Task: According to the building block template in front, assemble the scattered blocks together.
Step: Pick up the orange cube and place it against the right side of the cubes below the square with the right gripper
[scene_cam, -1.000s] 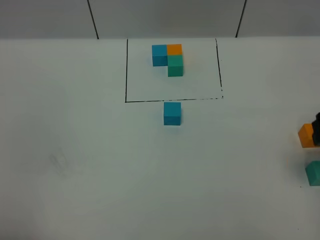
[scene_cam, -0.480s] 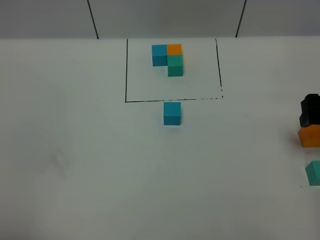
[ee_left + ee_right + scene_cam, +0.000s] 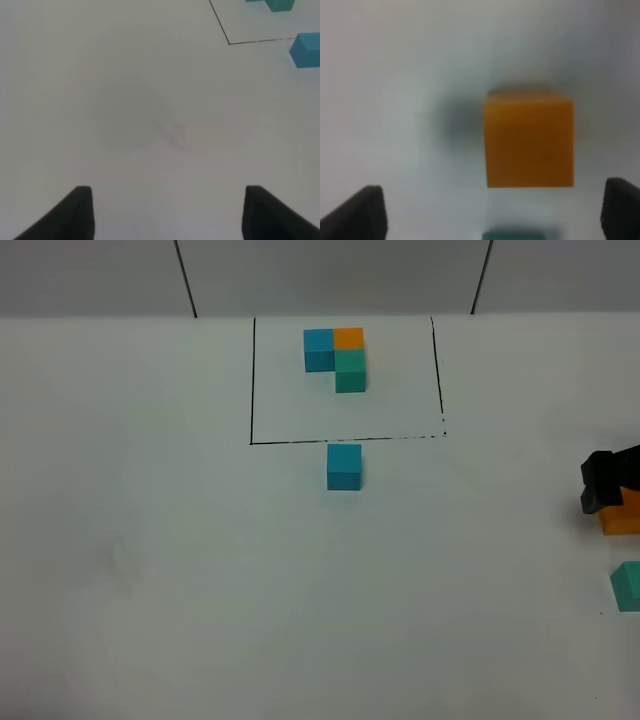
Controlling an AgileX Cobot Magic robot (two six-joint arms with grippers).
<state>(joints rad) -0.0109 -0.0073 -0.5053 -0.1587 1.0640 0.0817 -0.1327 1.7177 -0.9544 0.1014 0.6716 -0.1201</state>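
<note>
Orange cube [image 3: 625,521] sits well right of the template [image 3: 337,358]; from above, the right gripper [image 3: 601,484] has just shifted over it. Left wrist: the left gripper [image 3: 167,214] has its jaws partly open over bare desk [image 3: 150,125]. Right wrist, blurry: jaws wide, probably straddling the cube, so a grasp looks next.

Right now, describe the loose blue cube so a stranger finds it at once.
Find the hand-drawn black rectangle on the white table. Just outside its near edge sits a sky-blue cube. It stands alone, unlike the framed blue one joined to orange and green.
</note>
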